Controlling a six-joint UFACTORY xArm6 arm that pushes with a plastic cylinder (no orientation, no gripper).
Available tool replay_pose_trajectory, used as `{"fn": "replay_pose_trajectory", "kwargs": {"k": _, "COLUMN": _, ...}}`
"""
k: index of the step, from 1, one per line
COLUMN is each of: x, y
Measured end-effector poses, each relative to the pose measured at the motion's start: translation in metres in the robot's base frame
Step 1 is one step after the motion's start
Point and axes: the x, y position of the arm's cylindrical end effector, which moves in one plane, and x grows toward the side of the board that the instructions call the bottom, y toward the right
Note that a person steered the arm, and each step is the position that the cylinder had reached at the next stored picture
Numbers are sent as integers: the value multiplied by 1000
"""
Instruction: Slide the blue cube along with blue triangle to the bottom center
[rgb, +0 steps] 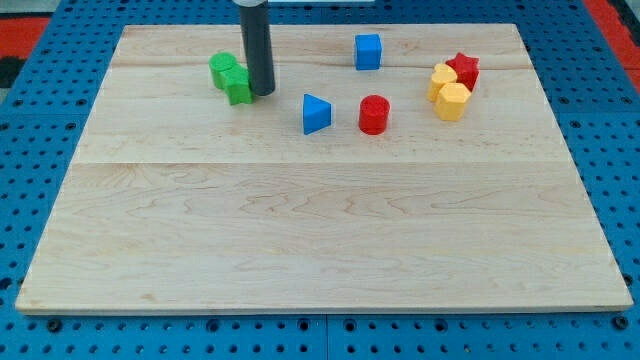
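My tip (263, 92) touches green blocks (231, 78); blue triangle (316, 114), blue cube (368, 51) near top edge.

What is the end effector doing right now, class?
No jaws to open or close: my tip holds nothing, resting beside the green blocks, left of the blue triangle.
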Motion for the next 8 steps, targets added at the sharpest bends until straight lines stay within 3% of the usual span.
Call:
{"fn": "replay_pose_trajectory", "kwargs": {"k": 2, "x": -15, "y": -11}}
{"fn": "replay_pose_trajectory", "kwargs": {"k": 5, "x": -86, "y": 114}}
{"fn": "replay_pose_trajectory", "kwargs": {"k": 6, "x": -114, "y": 109}}
{"fn": "replay_pose_trajectory", "kwargs": {"k": 8, "x": -115, "y": 181}}
